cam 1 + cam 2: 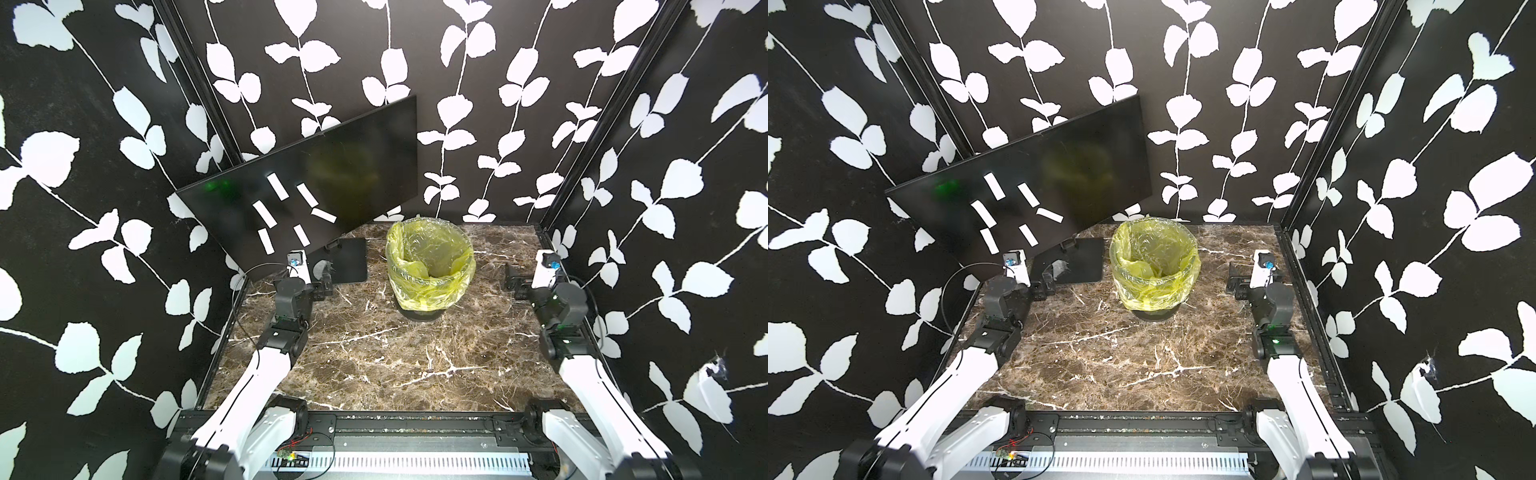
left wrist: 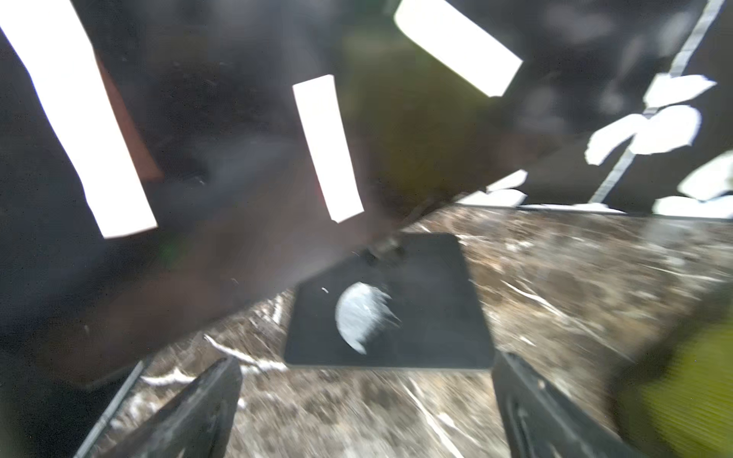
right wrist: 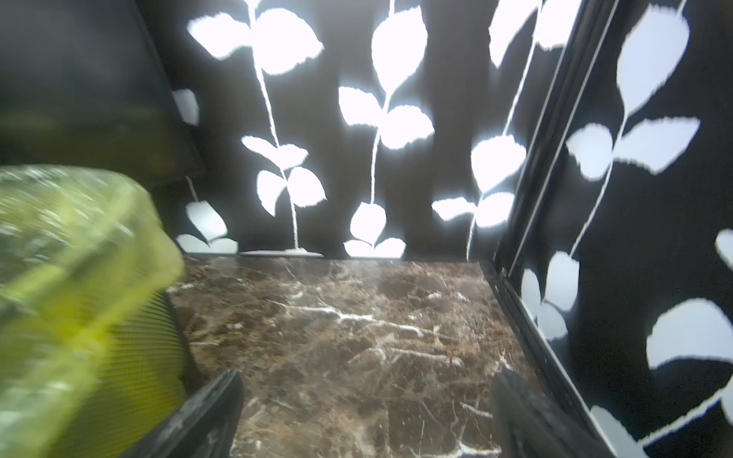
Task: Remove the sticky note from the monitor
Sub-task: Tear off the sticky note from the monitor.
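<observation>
2 white-and-black robot arms reach in from the near edge along the left and right sides of a brown marble-patterned tabletop (image 1: 374, 365), inside a booth walled in black with white leaf prints. The large, thin, glossy black rectangular monitor (image 1: 332, 166) stands at the far left, tilted askew so its right end rises, above a flat black rectangular base plate (image 1: 347, 259). 6 bright white strips (image 1: 277, 186) show on its lower left screen; they are paper sticky notes. No sticky note can be made out in the bin or in either gripper, so removal seems not to have begun. The left gripper (image 1: 326, 278) is raised, just in front of the base plate, jaws spread wide and empty. The right gripper (image 1: 513, 282) is near the right wall, jaws also spread and empty. A round black bin lined with a translucent yellow plastic bag (image 1: 415, 291) stands mid-table, just right of the base plate. Open marble lies in front of the bin and between the arms. The monitor's lower edge appears to pass close above the left wrist, leaving little room there.
</observation>
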Available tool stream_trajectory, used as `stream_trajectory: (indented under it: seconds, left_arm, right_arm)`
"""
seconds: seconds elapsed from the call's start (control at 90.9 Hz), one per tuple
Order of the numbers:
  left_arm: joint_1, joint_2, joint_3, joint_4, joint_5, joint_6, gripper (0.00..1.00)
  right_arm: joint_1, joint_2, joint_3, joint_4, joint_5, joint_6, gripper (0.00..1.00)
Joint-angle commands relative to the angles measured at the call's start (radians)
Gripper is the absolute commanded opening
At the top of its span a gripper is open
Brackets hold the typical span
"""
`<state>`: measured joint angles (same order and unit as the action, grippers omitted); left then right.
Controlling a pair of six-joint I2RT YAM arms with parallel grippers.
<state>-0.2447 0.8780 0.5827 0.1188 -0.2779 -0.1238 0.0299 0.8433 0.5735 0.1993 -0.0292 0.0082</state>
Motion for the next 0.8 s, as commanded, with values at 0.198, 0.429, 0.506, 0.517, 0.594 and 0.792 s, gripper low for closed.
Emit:
stream_trajectory:
  seconds: [0.198, 0.429, 0.506, 0.517, 0.594, 0.792]
  left_arm:
    - [-0.145, -0.06, 0.297, -0.524, -0.035, -0.273, 0.99]
    - [-0.147, -0.019, 0.526, -0.568, -0.004, -0.393, 0.99]
    - [-0.141, -0.008, 0.613, -0.609, -0.022, -0.416, 0.99]
    - [-0.138, -0.009, 0.622, -0.613, -0.02, -0.418, 0.99]
    - [-0.101, -0.004, 0.678, -0.637, 0.023, -0.46, 0.99]
    - [0.106, -0.012, 0.689, -0.552, 0.275, -0.7, 0.99]
  right_arm:
    - [0.053, 0.05, 0.516, -0.561, -0.103, 0.032, 0.98]
    - [0.183, 0.184, 0.798, -0.702, -0.119, 0.085, 1.0]
    - [0.236, 0.22, 0.851, -0.714, -0.112, 0.098, 1.0]
    - [0.242, 0.223, 0.857, -0.715, -0.112, 0.099, 1.0]
    - [0.284, 0.26, 0.904, -0.718, -0.117, 0.119, 1.0]
    - [0.402, 0.327, 0.95, -0.687, -0.067, 0.137, 1.0]
